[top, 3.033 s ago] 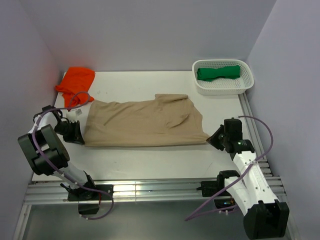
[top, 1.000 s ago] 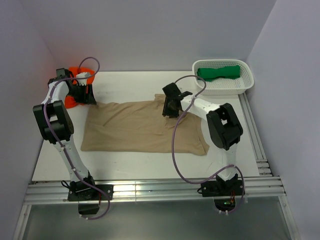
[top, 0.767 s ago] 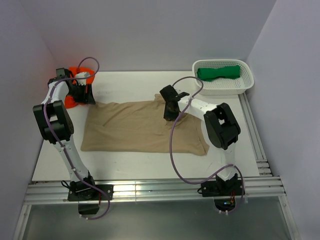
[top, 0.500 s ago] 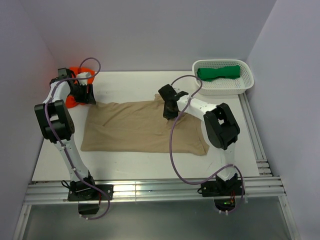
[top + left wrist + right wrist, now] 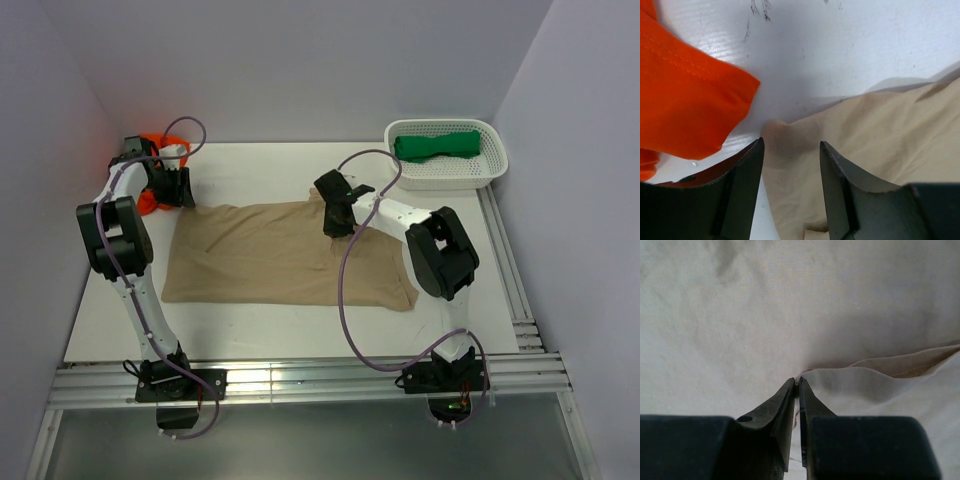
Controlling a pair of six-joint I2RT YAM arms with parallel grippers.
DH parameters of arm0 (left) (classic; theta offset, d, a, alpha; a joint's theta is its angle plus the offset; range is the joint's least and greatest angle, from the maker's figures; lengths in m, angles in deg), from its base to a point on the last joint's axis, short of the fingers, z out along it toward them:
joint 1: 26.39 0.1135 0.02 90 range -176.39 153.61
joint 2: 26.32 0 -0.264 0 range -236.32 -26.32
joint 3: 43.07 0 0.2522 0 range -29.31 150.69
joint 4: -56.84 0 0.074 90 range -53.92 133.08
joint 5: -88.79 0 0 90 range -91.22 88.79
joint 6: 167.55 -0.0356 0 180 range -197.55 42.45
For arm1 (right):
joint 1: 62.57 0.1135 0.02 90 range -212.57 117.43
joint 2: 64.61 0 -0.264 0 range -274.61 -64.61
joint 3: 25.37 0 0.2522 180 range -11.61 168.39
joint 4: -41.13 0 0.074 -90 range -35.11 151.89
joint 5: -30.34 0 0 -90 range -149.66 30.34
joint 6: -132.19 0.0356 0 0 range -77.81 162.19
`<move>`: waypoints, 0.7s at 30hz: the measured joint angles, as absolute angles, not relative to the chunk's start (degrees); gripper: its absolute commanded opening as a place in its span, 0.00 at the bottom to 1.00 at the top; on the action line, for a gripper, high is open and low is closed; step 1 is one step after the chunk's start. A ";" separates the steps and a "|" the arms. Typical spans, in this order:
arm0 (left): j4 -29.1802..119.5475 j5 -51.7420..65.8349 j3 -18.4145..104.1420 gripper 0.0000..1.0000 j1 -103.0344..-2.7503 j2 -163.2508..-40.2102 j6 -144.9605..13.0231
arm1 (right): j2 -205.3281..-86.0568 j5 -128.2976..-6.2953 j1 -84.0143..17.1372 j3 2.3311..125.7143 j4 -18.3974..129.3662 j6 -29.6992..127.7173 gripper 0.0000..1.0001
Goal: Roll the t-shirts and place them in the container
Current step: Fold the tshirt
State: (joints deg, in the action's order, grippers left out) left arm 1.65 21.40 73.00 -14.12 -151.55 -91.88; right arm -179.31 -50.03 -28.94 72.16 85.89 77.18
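The tan t-shirt (image 5: 280,255) lies spread flat across the middle of the table. My left gripper (image 5: 178,195) is at its far-left corner. In the left wrist view the left gripper (image 5: 791,146) is open, its fingers straddling that tan corner (image 5: 776,131) without closing on it. My right gripper (image 5: 334,222) is over the shirt's right half, well in from the far edge, near the sleeve. In the right wrist view the right gripper (image 5: 797,382) is shut, pinching a fold of the tan cloth (image 5: 740,315) beside the folded-over sleeve (image 5: 880,385). The orange t-shirt (image 5: 680,105) lies just left of the left fingers.
A white basket (image 5: 450,178) at the far right holds the rolled green t-shirt (image 5: 437,145). The orange t-shirt (image 5: 150,142) sits bunched in the far-left corner, partly hidden by the left arm. Walls close in on the left, the back and the right.
The left gripper has come to the shirt's far-left corner, the right one to inside its right half. In the last second the right jaws closed on the fold, and the left gripper edged closer over the corner.
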 measured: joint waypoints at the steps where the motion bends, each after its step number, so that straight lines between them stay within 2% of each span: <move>1: 1.96 21.40 73.21 0.53 -14.21 -151.66 -91.66 | -179.31 -50.03 -28.94 71.85 85.46 77.13 0.17; 7: 2.79 21.44 73.37 0.48 -15.04 -151.75 -91.13 | -179.20 -49.74 -28.94 71.28 84.52 77.00 0.18; 13: 2.94 21.94 73.80 0.40 -15.78 -152.21 -90.41 | -179.09 -49.31 -28.94 71.28 84.45 76.98 0.24; 16: 2.94 22.05 74.68 0.31 -15.89 -153.39 -90.08 | -179.07 -49.11 -28.94 71.30 84.45 76.91 0.27; 17: 2.96 22.03 74.83 0.23 -15.93 -153.74 -90.08 | -179.07 -49.04 -28.94 71.30 84.47 76.80 0.30; 19: 2.87 21.94 74.85 0.14 -15.93 -154.24 -89.95 | -179.07 -48.83 -28.94 71.32 84.47 76.74 0.31; 21: 2.87 21.83 74.85 0.01 -15.93 -154.53 -89.73 | -179.07 -48.54 -28.96 71.41 84.52 76.61 0.35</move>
State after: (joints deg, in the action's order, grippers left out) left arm 2.87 21.83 74.85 -15.93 -154.53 -89.73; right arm -179.07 -48.54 -28.96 71.41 84.52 76.61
